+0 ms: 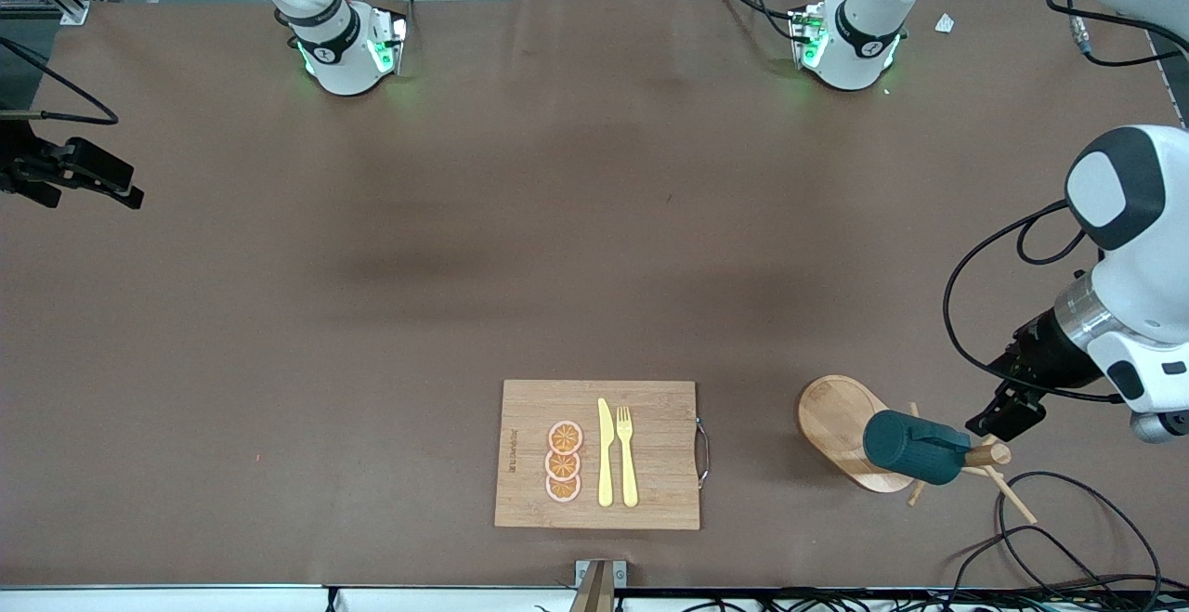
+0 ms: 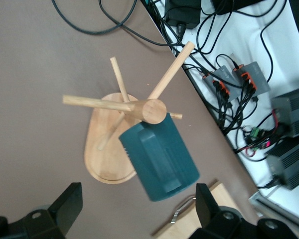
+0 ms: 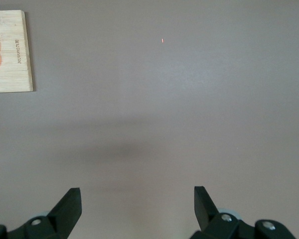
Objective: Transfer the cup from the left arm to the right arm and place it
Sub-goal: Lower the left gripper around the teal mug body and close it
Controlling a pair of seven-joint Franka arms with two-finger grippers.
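L-wrist view: left tool [image 2: 134,209] wide open, empty, over cup [image 2: 158,157] on rack [image 2: 107,149] | right tool [image 3: 137,209] wide open, empty, waiting

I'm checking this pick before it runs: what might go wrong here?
The cup hangs tilted on a peg of the wooden mug tree; pulling it sideways may tip the tree. The left gripper, jaws open, could knock the other pegs. The right gripper waits over bare table, away from the handover.
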